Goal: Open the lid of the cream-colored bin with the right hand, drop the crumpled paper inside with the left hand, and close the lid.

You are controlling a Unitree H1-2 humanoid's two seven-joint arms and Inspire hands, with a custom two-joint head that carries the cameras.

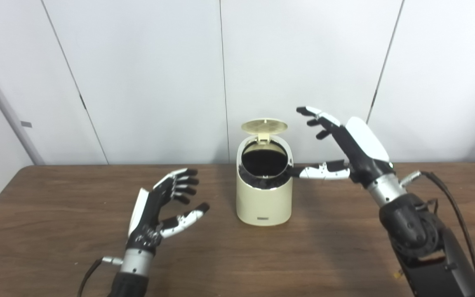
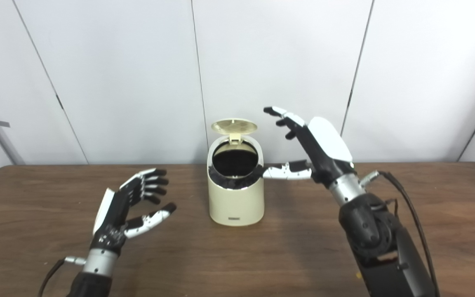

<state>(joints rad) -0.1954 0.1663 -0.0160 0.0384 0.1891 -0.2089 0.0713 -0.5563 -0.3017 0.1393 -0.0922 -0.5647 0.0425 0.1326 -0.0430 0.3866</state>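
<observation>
While the left hand [image 1: 159, 210] hovers low over the table [image 1: 56, 247] with fingers spread and nothing in it, no crumpled paper shows anywhere. Farther back stands the cream bin [image 1: 264, 194], its lid [image 1: 264, 126] upright behind the mouth. The right hand [image 1: 346, 144], fingers spread, is nearer, thumb by the rim.

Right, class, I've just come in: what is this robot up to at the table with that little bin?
A humanoid robot is working at a wooden table with a cream-colored bin. The bin's lid stands open, showing a dark inside. The right hand is raised beside the bin's top, fingers spread, thumb reaching to the rim. The left hand hovers open over the table left of the bin, holding nothing. No crumpled paper shows anywhere, so whether it already went in cannot be told. The lid is not yet closed.
</observation>
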